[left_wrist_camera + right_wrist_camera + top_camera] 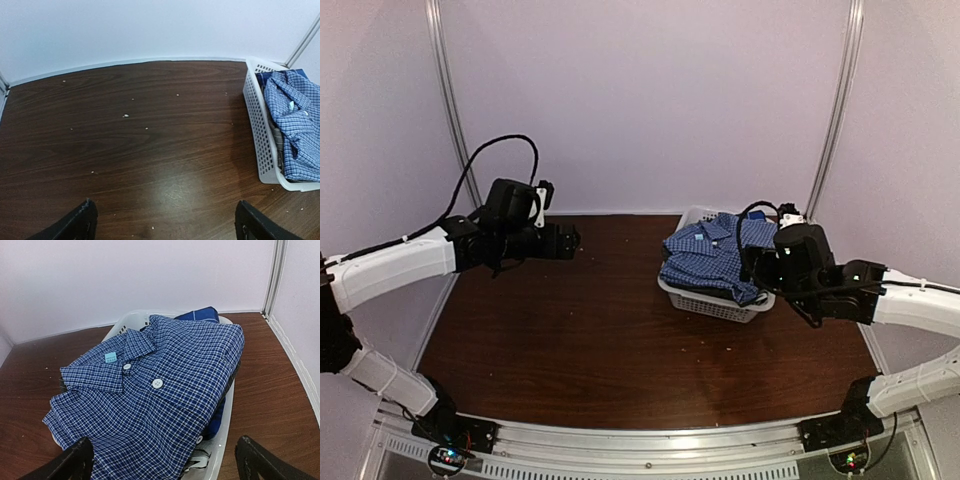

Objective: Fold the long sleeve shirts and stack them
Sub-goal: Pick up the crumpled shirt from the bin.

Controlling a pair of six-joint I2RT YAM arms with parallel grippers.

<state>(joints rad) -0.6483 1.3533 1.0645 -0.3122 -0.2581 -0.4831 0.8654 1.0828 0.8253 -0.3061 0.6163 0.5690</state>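
Blue-and-white checked long sleeve shirts [715,255] [150,395] [295,130] lie piled in a white lattice basket [712,303] [262,135] [220,440] at the table's back right. The top shirt shows its collar, a light blue label and white buttons, and it hangs over the basket's rim. My right gripper [752,265] [162,460] hovers open just above the pile's near edge, touching nothing. My left gripper [570,240] [165,222] stands open over bare dark wood at the back left, well away from the basket.
The dark wooden table [580,330] is bounded by pale walls at the back and sides. Small white crumbs [125,116] dot the wood. A darker blue garment [202,315] shows under the top shirt at the basket's far end.
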